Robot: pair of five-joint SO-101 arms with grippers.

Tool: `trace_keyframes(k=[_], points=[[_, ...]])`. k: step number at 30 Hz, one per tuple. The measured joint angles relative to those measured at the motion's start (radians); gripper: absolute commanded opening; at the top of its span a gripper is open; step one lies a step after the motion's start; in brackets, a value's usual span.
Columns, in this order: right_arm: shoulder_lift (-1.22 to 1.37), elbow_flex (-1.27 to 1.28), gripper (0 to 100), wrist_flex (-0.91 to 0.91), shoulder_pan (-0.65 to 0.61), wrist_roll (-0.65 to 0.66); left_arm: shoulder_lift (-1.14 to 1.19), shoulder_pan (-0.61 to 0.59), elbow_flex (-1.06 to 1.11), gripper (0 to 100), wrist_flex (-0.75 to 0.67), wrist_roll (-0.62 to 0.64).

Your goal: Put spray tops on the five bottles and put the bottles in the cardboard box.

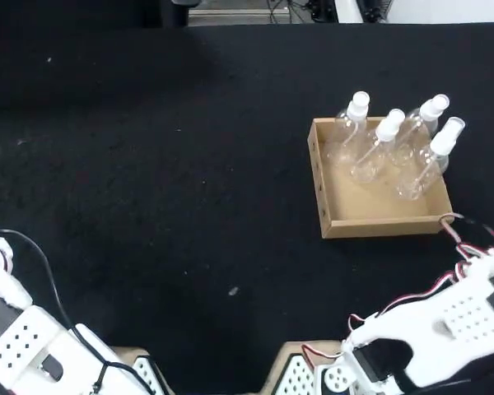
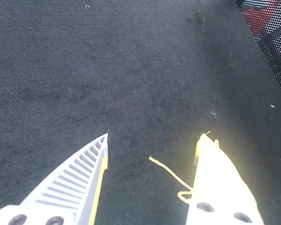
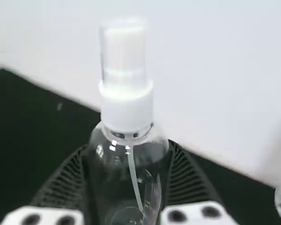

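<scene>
Left wrist view: my left claw is spread wide, released, over black tabletop. The high view adds the cardboard box at right, with four spray-topped bottles inside. Right wrist view: right claw clenched on a clear bottle, spray top on, neck rising between the fingers.

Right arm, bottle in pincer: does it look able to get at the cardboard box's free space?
Probably yes. The right pincer grips the fifth bottle. The cardboard box has bare floor on its near side, and the four bottles stand farther back.
</scene>
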Motion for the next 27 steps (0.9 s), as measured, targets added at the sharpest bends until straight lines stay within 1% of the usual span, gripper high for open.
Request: trace_keyframes(k=[3,6,8,10,13,18,21,27], points=[[-0.170,0.015,1.1,0.173,0.002,-0.043,0.000,0.000,0.000,28,0.000,0.000],[-0.356,0.041,1.1,0.407,0.002,-0.086,0.000,0.000,0.000,28,0.000,0.000],[-0.485,0.074,1.1,0.555,0.002,-0.095,0.000,0.000,0.000,28,0.000,0.000],[-0.605,0.127,1.1,0.661,0.002,-0.095,0.000,0.000,0.000,28,0.000,0.000],[-0.786,0.244,1.1,0.727,-0.009,-0.086,0.000,0.000,0.000,28,0.000,0.000],[-1.108,0.482,1.1,0.735,-0.097,-0.060,0.000,0.000,0.000,28,0.000,0.000],[-1.301,0.608,1.1,0.792,-0.178,-0.048,0.000,0.000,0.000,28,0.000,0.000],[-1.643,0.732,1.1,1.017,-0.400,-0.044,0.000,0.000,0.000,28,0.000,0.000]])
